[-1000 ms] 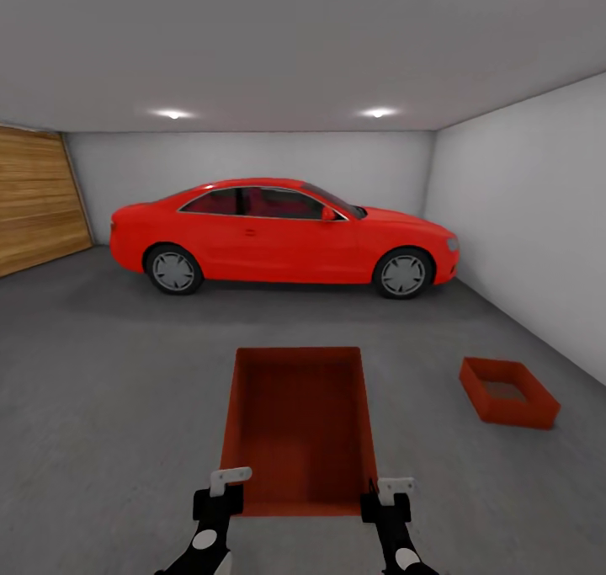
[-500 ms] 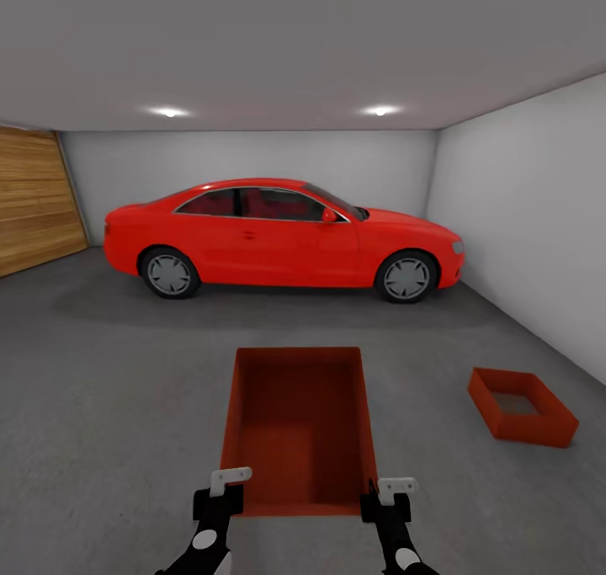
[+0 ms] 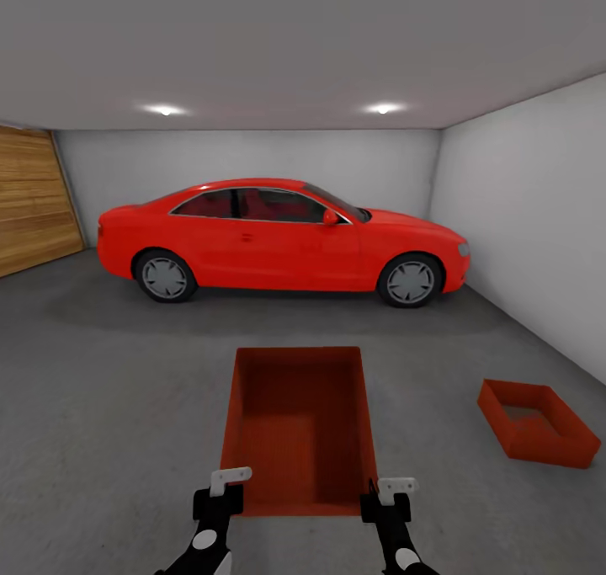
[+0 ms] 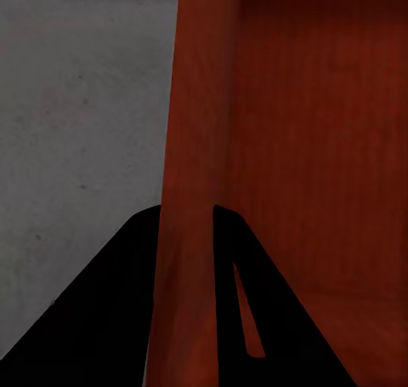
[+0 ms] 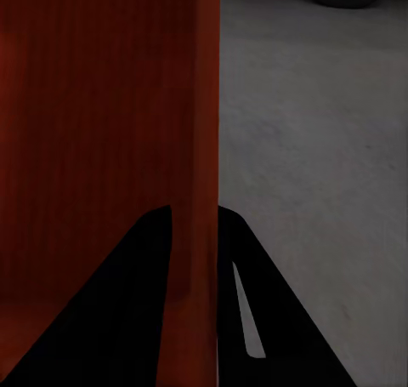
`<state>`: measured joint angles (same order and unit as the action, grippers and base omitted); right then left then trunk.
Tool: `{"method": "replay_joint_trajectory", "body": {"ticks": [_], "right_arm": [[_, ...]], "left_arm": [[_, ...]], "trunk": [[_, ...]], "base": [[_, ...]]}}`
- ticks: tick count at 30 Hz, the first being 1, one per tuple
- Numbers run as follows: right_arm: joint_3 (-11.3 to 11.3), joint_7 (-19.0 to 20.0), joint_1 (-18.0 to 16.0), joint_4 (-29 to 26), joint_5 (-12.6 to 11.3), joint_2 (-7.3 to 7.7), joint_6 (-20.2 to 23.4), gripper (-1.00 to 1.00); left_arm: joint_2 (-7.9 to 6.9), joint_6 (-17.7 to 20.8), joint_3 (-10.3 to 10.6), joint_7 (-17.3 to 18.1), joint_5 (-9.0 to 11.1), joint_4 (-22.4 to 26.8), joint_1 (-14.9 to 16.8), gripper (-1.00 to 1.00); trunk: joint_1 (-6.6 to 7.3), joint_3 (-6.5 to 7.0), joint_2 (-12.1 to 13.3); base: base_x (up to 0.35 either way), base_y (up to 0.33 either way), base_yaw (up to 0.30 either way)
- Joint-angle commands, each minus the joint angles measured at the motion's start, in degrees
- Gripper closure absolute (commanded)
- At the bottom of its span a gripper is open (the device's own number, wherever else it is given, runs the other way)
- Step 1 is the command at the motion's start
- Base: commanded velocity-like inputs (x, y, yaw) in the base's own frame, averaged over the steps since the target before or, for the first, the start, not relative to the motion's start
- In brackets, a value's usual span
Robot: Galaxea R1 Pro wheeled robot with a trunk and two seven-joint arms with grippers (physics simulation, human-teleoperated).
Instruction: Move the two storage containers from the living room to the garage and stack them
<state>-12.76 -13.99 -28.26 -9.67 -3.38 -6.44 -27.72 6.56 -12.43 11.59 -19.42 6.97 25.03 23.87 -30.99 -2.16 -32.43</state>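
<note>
Both arms hold one storage container (image 3: 299, 428) out in front of the robot, open top up. The left gripper (image 3: 220, 492) has its fingers (image 4: 127, 319) pinched on the container's near left wall, one finger inside and one outside. The right gripper (image 3: 390, 495) does the same on the near right wall, and its fingers (image 5: 272, 319) straddle the thin red wall in the right wrist view. The bin stretches away from the fingers, its far end pointing toward the red car (image 3: 282, 240).

The second storage container (image 3: 539, 422) sits on the dark grey floor (image 3: 109, 390), well off beyond the right fingers and close to the white side wall (image 3: 530, 221). It lies at a slight angle to the held bin, well apart from it.

The car stands broadside across the far end of the garage, past both bins. A wooden door (image 3: 34, 200) shows on the far side of the left fingers, and two ceiling spotlights (image 3: 164, 109) glow overhead.
</note>
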Motion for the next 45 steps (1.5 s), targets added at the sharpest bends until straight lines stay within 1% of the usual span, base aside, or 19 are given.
{"method": "replay_joint_trajectory", "body": {"ticks": [1, 13, 14, 16, 18, 19, 22, 26, 28, 30, 31, 32, 35, 38, 39, 40, 43, 45], "right_arm": [[0.6, -1.3, -0.1, -0.1, -0.8, 0.03, -4.0, 1.0], [0.6, -1.3, -0.1, -0.1, -0.8, 0.03, -4.0, 1.0], [-0.1, -0.7, -0.1, -0.1, -0.7, -0.13, -0.5, 1.0], [-0.9, -0.9, -0.1, -0.1, -0.6, -0.18, -0.3, 1.0], [-0.7, -0.8, -0.1, -0.1, -0.5, -0.22, -0.2, 1.0], [-0.8, -0.7, -0.1, -0.1, -0.7, -0.22, -0.2, 1.0], [-2.6, -0.9, -0.1, 0.4, -2.2, -0.23, -1.0, 1.0], [-3.5, -1.1, -0.1, 1.1, -3.4, -0.24, -2.0, 1.0], [-3.0, -1.0, -0.1, 1.3, -3.1, -0.24, -2.2, 1.0], [-1.9, -0.8, -0.1, 1.0, -2.3, -0.23, -2.2, 1.0], [-1.6, -0.7, -0.1, 0.7, -2.3, -0.23, -2.4, 1.0], [-1.7, -0.7, -0.1, 0.5, -2.3, -0.23, -2.6, 1.0], [-3.0, -0.9, -0.1, 0.9, -4.2, -0.18, -4.0, 1.0], [-3.5, -0.9, -0.1, 1.2, -5.2, -0.17, -4.5, 1.0], [-4.3, -1.0, -0.1, 1.0, -6.3, -0.2, -4.5, 1.0], [-5.5, -1.1, -0.1, 1.4, -7.4, -0.21, -4.6, 1.0], [-8.8, -1.5, -0.1, 2.4, -10.3, -0.18, -4.6, 1.0], [-10.6, -1.7, -0.1, 2.6, -11.8, -0.19, -4.5, 1.0]], "left_arm": [[-0.06, 4.8, 0.6, 1.1, 1.0, -0.2, 0.0, 1.0], [-0.06, 4.8, 0.6, 1.1, 1.0, -0.2, 0.0, 1.0], [-0.11, 0.1, 0.6, 0.0, 0.9, -0.1, 0.0, 1.0], [-0.13, 0.2, 0.6, -0.1, 1.0, -0.2, 0.0, 1.0], [-0.12, 0.1, 0.6, -0.3, 1.0, -0.2, 0.0, 1.0], [-0.11, 0.0, 0.6, -0.3, 1.0, -0.3, 0.0, 1.0], [-0.08, -0.2, 0.6, -0.5, 0.9, -0.5, 0.0, 1.0], [-0.14, -0.3, 0.5, -0.3, 0.3, -0.7, 0.0, 1.0], [-0.14, -0.3, 0.4, -0.3, -0.8, -0.7, 0.0, 1.0], [-0.15, -0.3, 0.0, -0.2, -1.5, -0.3, 0.0, 1.0], [-0.15, -0.3, -0.1, -0.2, -1.8, 0.1, 0.0, 1.0], [-0.15, -0.3, -0.2, -0.2, -1.9, 0.5, 0.0, 1.0], [-0.15, -0.3, 0.1, -0.3, -2.5, 1.1, 0.0, 1.0], [-0.15, -0.3, 0.0, -0.3, -3.3, 1.6, 0.0, 1.0], [-0.15, -0.3, 0.1, -0.3, -3.3, 1.9, 0.0, 1.0], [-0.15, -0.3, 0.3, -0.3, -3.1, 1.6, 0.0, 1.0], [-0.15, -0.3, 0.6, -0.3, -1.3, 0.5, 0.0, 1.0], [-0.15, -0.3, 0.9, -0.3, -0.6, -0.1, 0.0, 1.0]], "trunk": [[-0.06, -0.11, -0.1], [-0.06, -0.11, -0.1], [-0.06, -0.11, -0.1], [-0.06, -0.11, -0.1], [-0.06, -0.11, -0.1], [-0.06, -0.11, -0.1], [-0.06, -0.11, -0.1], [-0.06, -0.11, -0.1], [-0.06, -0.11, -0.1], [-0.06, -0.11, -0.1], [-0.06, -0.11, -0.1], [-0.06, -0.11, -0.1], [-0.06, -0.11, -0.1], [-0.06, -0.11, -0.1], [-0.06, -0.11, -0.1], [-0.06, -0.11, -0.1], [-0.06, -0.11, -0.1], [-0.06, -0.11, -0.1]], "base": [[0.321, 0.0, 0.0], [0.321, 0.0, 0.0], [0.0, 0.0, 0.0], [0.0, 0.0, 0.0], [0.0, 0.0, 0.0], [0.0, 0.0, 0.0], [0.02, 0.0, 0.0], [0.231, 0.0, 0.0], [0.296, 0.0, 0.0], [0.309, 0.0, 0.0], [0.314, 0.0, 0.0], [0.317, 0.0, 0.0], [0.32, 0.0, 0.0], [0.321, 0.0, 0.0], [0.321, 0.0, 0.0], [0.321, 0.0, 0.0], [0.322, 0.0, 0.0], [0.322, 0.0, 0.0]]}}
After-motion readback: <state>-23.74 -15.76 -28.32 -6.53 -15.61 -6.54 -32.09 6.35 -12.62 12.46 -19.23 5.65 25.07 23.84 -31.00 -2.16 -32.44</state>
